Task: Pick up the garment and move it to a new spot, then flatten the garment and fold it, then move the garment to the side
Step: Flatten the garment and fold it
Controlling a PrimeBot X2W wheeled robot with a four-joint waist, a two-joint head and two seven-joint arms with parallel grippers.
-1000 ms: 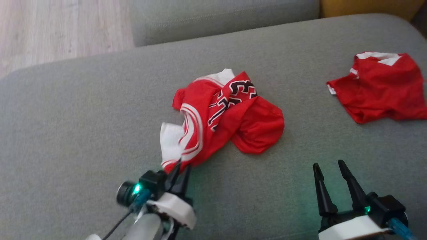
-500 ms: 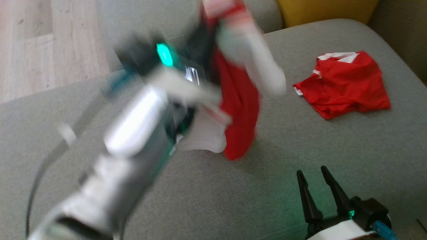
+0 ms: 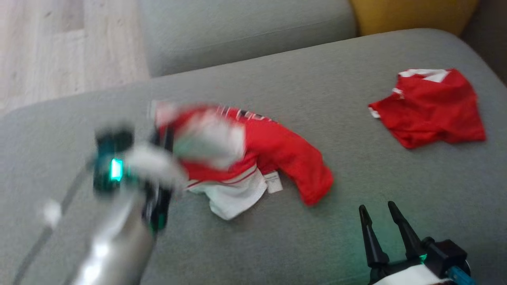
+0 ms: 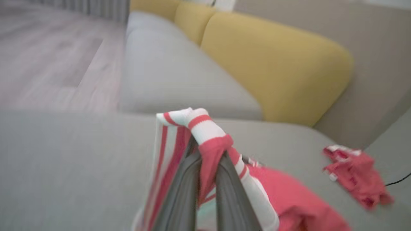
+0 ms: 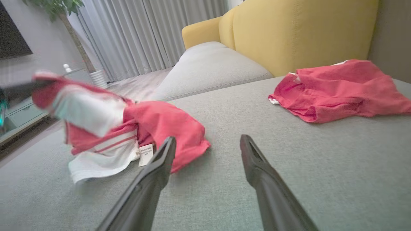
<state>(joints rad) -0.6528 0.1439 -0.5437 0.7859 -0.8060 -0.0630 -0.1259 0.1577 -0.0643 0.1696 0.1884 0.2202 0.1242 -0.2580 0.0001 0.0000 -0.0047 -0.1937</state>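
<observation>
Head view: the left gripper sits blurred at centre left, its fingers pressed together on the striped edge of the garment. A second ago the garment was a crumpled heap at mid-frame, and half a second ago it was swung high in the air. Now it is back on the grey sofa seat, drawn out from centre left towards the middle, with the white lining and a label showing along its lower edge. The camera has also shifted, so part of that displacement is only apparent. The right gripper waits at lower right with its fingers spread, holding nothing. A second red garment lies at upper right, well apart.

Left wrist view: the two dark fingers rise from the bottom edge and pinch a red and white fold between their tips. The rest of the cloth trails to the lower right, and the yellow backrest fills the upper right.

Right wrist view: the spread fingers point at the bare seat just beside the garment's red end, which lies at centre left.

My reading is that the lift and move is nearly finished. The cloth is still bunched, so flattening comes next, and the idle right gripper is well placed to take the free end
</observation>
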